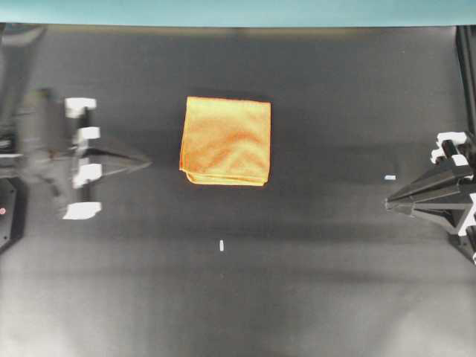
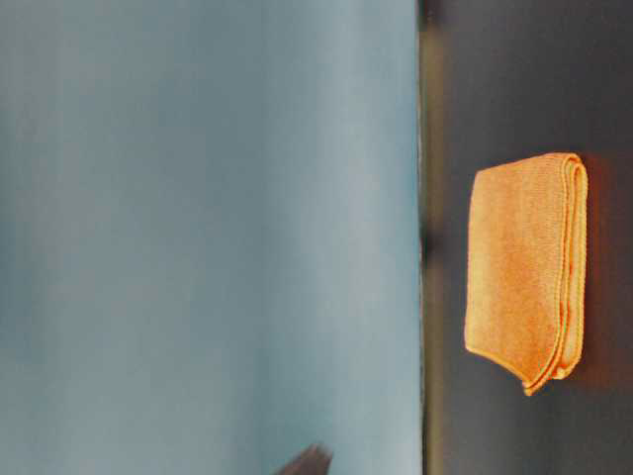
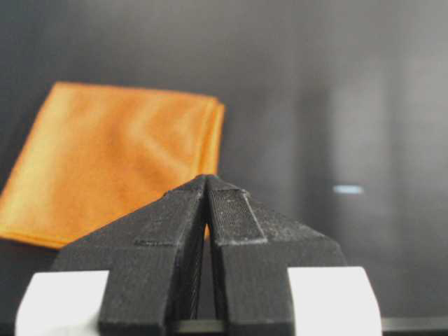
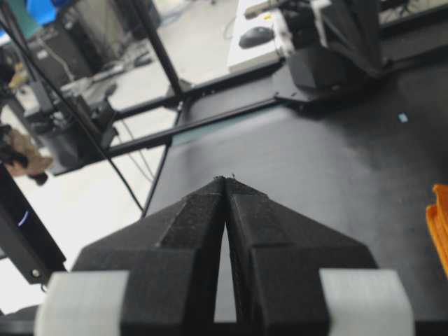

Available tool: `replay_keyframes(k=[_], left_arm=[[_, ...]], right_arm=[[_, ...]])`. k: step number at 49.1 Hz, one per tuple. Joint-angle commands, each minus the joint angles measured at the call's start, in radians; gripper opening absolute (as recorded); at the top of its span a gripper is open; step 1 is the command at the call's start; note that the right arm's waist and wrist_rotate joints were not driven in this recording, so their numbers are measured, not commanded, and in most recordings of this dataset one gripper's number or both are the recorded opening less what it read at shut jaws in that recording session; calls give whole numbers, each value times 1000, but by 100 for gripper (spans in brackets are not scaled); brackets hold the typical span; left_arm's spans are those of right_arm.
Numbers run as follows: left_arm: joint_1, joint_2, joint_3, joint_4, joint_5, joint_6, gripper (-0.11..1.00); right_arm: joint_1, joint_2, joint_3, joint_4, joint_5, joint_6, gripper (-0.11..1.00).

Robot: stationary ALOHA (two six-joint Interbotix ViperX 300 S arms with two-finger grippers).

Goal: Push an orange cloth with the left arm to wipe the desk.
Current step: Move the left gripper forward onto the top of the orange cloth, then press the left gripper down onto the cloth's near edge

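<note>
The orange cloth (image 1: 225, 141) lies folded flat on the black desk (image 1: 335, 282), a little left of its middle. My left gripper (image 1: 149, 161) is shut and empty, its tip pointing at the cloth's left edge with a short gap between them. In the left wrist view the shut tip (image 3: 208, 178) sits just in front of the cloth (image 3: 112, 157). My right gripper (image 1: 388, 202) is shut and empty at the right edge, far from the cloth. The right wrist view shows its shut tip (image 4: 225, 180) and a sliver of the cloth (image 4: 439, 224). The table-level view shows the cloth (image 2: 524, 267) too.
Two small white tape marks (image 1: 222, 246) lie on the desk, one in front of the cloth and one near the right gripper (image 1: 390, 178). A teal strip (image 1: 238, 11) runs along the far edge. Frame posts stand at the far right (image 1: 468, 74).
</note>
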Motion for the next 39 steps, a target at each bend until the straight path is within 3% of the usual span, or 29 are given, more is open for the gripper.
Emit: replay_keyframes(k=[1, 7, 20, 22, 31, 39], left_arm=[[46, 120, -71, 3, -69, -9, 1], [67, 249, -140, 3, -146, -31, 14], [114, 456, -258, 3, -190, -52, 83], [126, 483, -276, 3, -204, -58, 86], [183, 604, -344, 3, -233, -112, 77], [202, 701, -383, 3, -218, -124, 84]], right_arm=[[0, -6, -6, 0, -5, 0, 1], [0, -44, -3, 0, -2, 2, 1], [0, -66, 2, 0, 95, 0, 1], [0, -66, 3, 0, 118, 0, 1], [0, -64, 5, 0, 152, 2, 1], [-2, -67, 5, 0, 155, 0, 1]])
